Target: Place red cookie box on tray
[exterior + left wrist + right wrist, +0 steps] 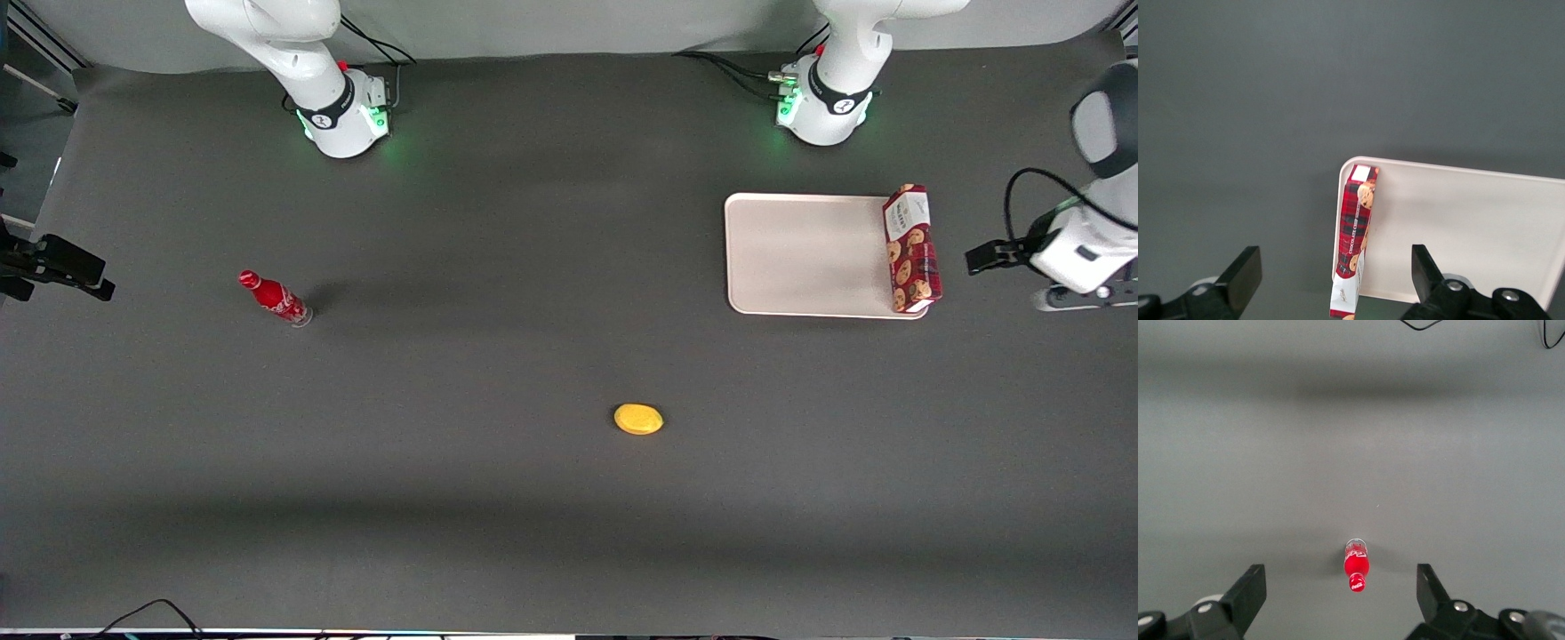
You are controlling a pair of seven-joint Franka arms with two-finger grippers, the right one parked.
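Note:
The red cookie box [910, 249] stands on its long narrow side on the tray [800, 258], along the tray's short edge toward the working arm's end. The end of the box farther from the front camera reaches just past the rim. My left gripper [985, 258] is open and empty, apart from the box and a little farther toward the working arm's end, with its fingers pointing at the box. In the left wrist view the box [1356, 237] lies along the tray's [1471, 220] rim between the two spread fingers of the gripper [1335, 270], which touch nothing.
A small red soda bottle [276, 298] stands toward the parked arm's end of the table and shows in the right wrist view [1356, 567]. A yellow oval object [638, 419] lies nearer the front camera than the tray. The working arm's base [822, 107] stands farther from the front camera than the tray.

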